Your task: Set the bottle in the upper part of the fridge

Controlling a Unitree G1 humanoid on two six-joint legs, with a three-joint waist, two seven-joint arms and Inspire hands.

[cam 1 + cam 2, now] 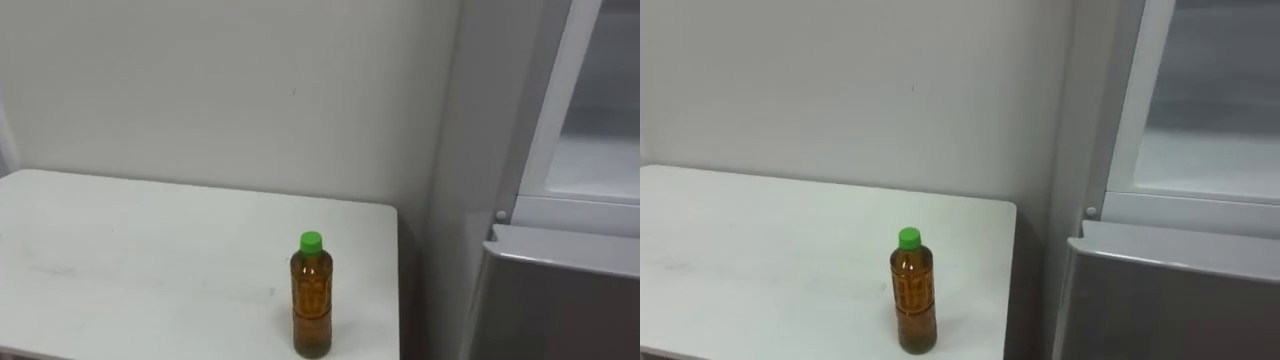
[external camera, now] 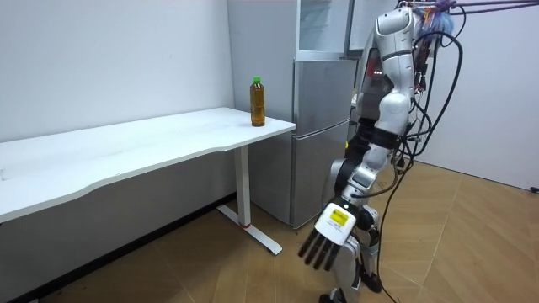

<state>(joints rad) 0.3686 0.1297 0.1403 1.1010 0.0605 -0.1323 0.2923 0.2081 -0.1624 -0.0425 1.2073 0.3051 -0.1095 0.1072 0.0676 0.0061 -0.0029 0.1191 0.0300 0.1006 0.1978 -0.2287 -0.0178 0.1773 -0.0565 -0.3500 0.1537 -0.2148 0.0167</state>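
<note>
Bottle (image 1: 311, 300): clear plastic, smooth, glossy. Cap (image 1: 311, 240): green plastic. Counter (image 1: 150, 250): white top, matt, smooth. Fridge (image 1: 560, 300): grey metal-look doors, smooth, satin. Floor (image 2: 455, 244): wood planks, slight sheen.

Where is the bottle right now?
In the eye views the bottle stands upright on the white table, near its right end, with the fridge just to its right.

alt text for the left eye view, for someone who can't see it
An amber bottle with a green cap stands upright near the right end of a white table, in front of a pale wall. To the right stands a grey fridge, whose upper compartment looks open.
</note>
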